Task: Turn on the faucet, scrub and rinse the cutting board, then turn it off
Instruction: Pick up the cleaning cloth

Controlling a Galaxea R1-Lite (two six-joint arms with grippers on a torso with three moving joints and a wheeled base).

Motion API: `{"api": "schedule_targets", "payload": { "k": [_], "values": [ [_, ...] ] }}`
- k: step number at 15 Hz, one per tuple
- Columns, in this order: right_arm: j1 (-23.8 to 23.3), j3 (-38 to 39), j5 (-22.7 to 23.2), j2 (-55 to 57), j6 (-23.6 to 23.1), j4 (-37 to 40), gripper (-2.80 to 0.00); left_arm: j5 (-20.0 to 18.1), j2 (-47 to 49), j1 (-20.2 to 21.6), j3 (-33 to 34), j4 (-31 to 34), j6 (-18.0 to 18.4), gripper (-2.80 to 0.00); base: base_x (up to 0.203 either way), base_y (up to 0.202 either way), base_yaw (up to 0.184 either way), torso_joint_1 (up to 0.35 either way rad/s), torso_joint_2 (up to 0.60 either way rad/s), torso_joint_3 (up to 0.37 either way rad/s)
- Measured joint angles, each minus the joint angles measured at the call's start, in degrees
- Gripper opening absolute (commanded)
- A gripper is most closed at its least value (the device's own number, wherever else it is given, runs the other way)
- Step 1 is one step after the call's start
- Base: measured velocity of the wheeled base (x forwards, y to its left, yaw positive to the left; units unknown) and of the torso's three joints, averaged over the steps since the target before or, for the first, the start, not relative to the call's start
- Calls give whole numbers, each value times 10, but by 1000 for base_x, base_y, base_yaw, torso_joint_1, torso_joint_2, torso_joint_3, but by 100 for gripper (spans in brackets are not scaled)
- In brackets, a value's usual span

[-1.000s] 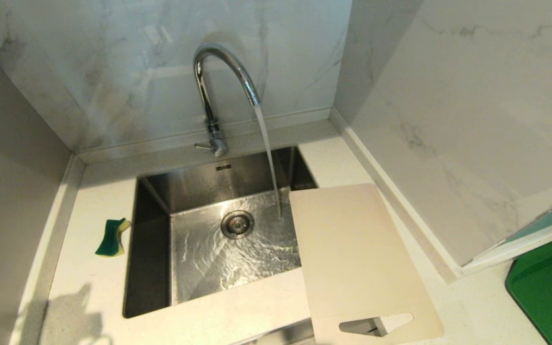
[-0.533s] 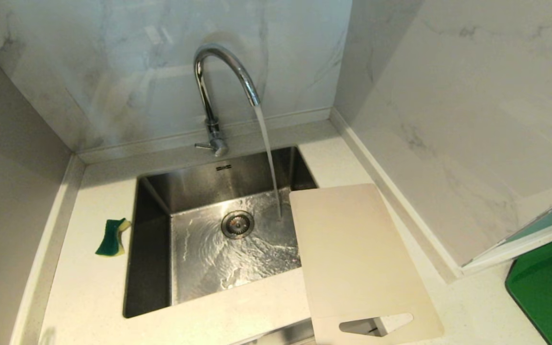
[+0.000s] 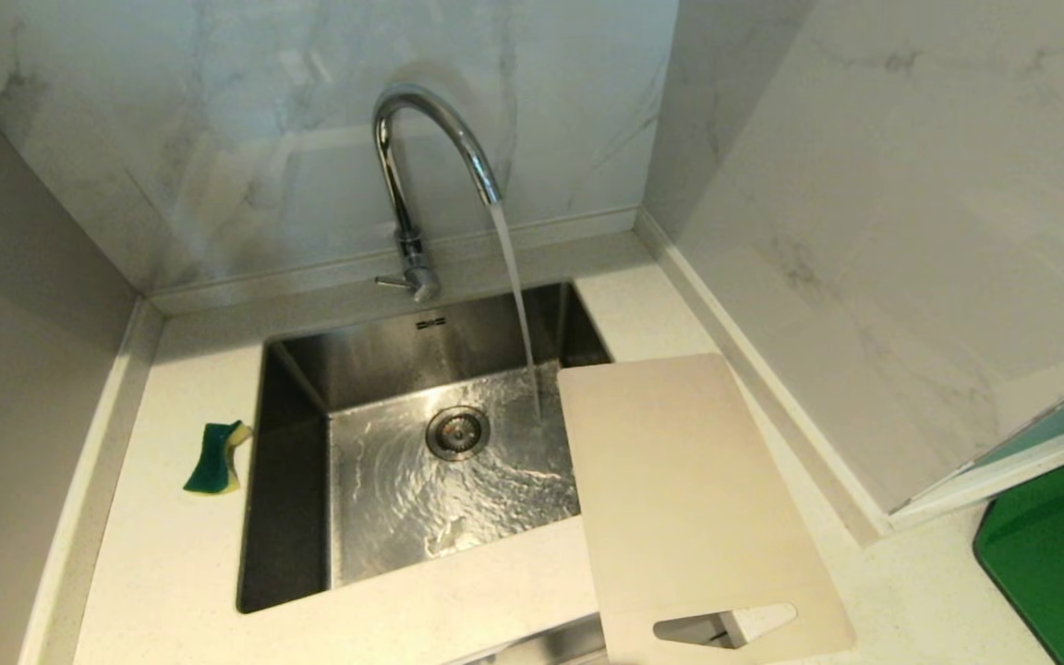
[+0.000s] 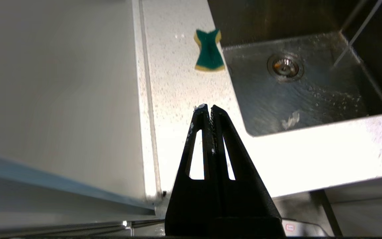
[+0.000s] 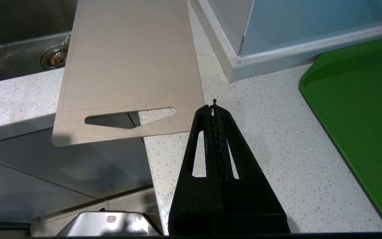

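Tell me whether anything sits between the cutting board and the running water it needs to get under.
Nothing visible does. The cutting board lies over the sink's right edge, and the stream from the faucet falls into the open basin just beside the board's far left corner. The sponge is on the opposite counter.

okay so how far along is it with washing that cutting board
Done: the faucet is on, water streaming into the sink. In hand: nothing; both end effectors, left and right, are shut and empty. Left: the sponge sits untouched, the cutting board lies unscrubbed beside the stream, and the faucet needs turning off.
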Motion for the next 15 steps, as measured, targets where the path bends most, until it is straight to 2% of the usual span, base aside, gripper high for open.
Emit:
{"api": "schedule_targets", "payload": {
  "k": [4, 6, 8, 9, 12, 15],
  "values": [
    [0, 0, 0, 0, 0, 0, -280, -17, -28, -6, 51, -31, 7, -280, 0, 0, 0, 0, 0, 0],
    [0, 0, 0, 0, 0, 0, -280, -25, -56, -2, 66, -35, 35, -280, 0, 0, 0, 0, 0, 0],
    [0, 0, 0, 0, 0, 0, -280, -54, -101, 1, 70, -22, 63, -280, 0, 0, 0, 0, 0, 0],
    [0, 0, 0, 0, 0, 0, -280, -69, -114, 2, 71, -8, 66, -280, 0, 0, 0, 0, 0, 0],
    [0, 0, 0, 0, 0, 0, -280, -84, -134, 4, 73, 34, 32, -280, 0, 0, 0, 0, 0, 0],
    [0, 0, 0, 0, 0, 0, -280, -85, -139, 4, 74, 34, 31, -280, 0, 0, 0, 0, 0, 0]
  ]
}}
